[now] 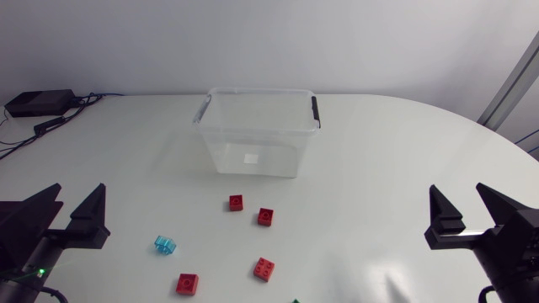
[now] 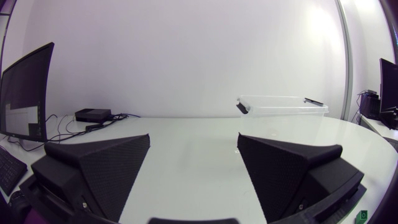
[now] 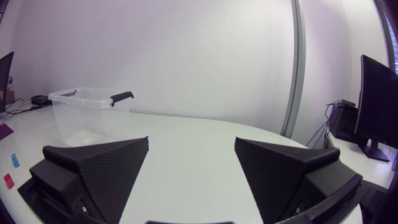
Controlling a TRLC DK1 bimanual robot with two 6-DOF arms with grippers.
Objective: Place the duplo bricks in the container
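Head view: bricks [image 1: 266,216] scattered before container [image 1: 253,158], gaps between them.

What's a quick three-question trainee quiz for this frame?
1. True or false: the clear plastic container with black handles already holds a brick.
2. How many red duplo bricks lie on the white table?
3. The left gripper and right gripper are: A) both open and empty; B) both shut on bricks; C) one open, one shut.
Key: 1 false; 2 four; 3 A.
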